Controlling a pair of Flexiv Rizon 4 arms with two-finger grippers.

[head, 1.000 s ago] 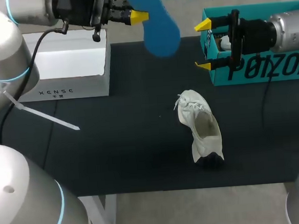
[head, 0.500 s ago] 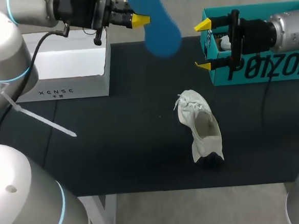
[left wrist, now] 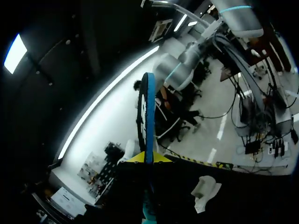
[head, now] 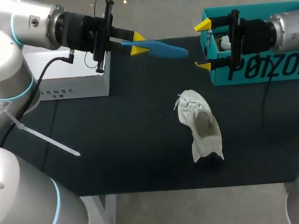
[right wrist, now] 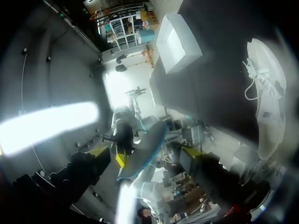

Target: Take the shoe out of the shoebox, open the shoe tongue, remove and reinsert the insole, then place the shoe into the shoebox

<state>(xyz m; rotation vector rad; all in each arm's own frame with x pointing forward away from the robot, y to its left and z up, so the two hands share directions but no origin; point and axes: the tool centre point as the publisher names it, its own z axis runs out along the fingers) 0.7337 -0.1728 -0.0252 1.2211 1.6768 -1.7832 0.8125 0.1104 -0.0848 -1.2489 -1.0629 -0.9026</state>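
Note:
A white shoe (head: 200, 125) lies on the black table (head: 121, 144), heel toward the front edge; it also shows in the right wrist view (right wrist: 267, 88). My left gripper (head: 137, 43) is shut on one end of a blue insole (head: 161, 48), which sticks out level toward the right, above the table. From the left wrist the insole (left wrist: 145, 112) appears edge-on between the yellow fingertips (left wrist: 161, 158). My right gripper (head: 202, 44) stands open in front of the teal shoebox (head: 269, 65), holding nothing, its fingers facing the insole's free end.
A white box (head: 72, 71) stands at the back left, under my left arm. The teal shoebox sits at the back right corner. Black tabletop lies between the shoe and the white box.
My left gripper has turned and come down and forward; the insole swung from upright and face-on to level and edge-on. The right arm and the shoe have not moved.

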